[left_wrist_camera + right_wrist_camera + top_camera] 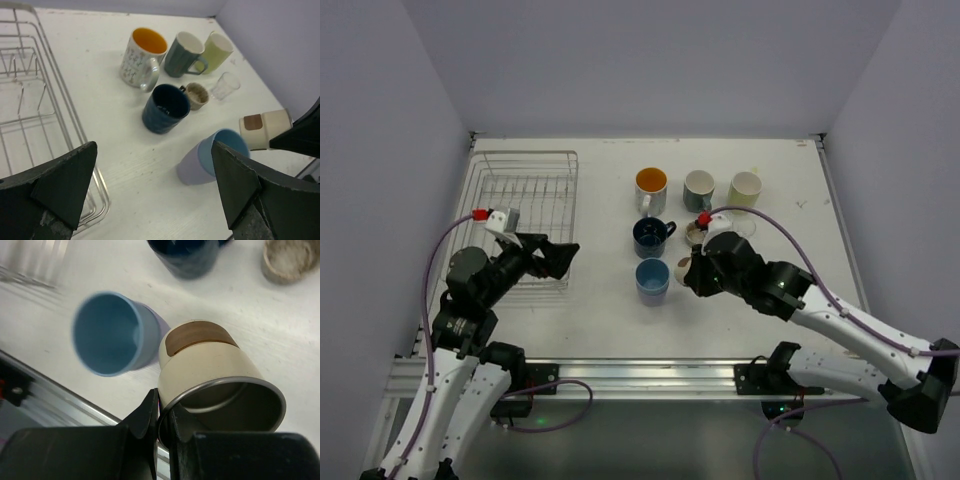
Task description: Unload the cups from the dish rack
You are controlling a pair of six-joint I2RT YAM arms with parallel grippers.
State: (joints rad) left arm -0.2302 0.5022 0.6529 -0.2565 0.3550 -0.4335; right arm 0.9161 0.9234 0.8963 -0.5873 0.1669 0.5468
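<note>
The right gripper (162, 410) is clamped on the beige cup (205, 365), one finger inside its metal-lined mouth and one outside, pinching the wall at the rim. The cup hangs tipped on its side just beside the light blue cup (107, 340), well above the table (610, 300); whether it touches I cannot tell. It looks light and rigid but smooth, so a thin rim pinch could let it swivel. The left gripper (152, 165) is spread wide and empty beside the dish rack (526, 153), whose visible part shows no cups.
</note>
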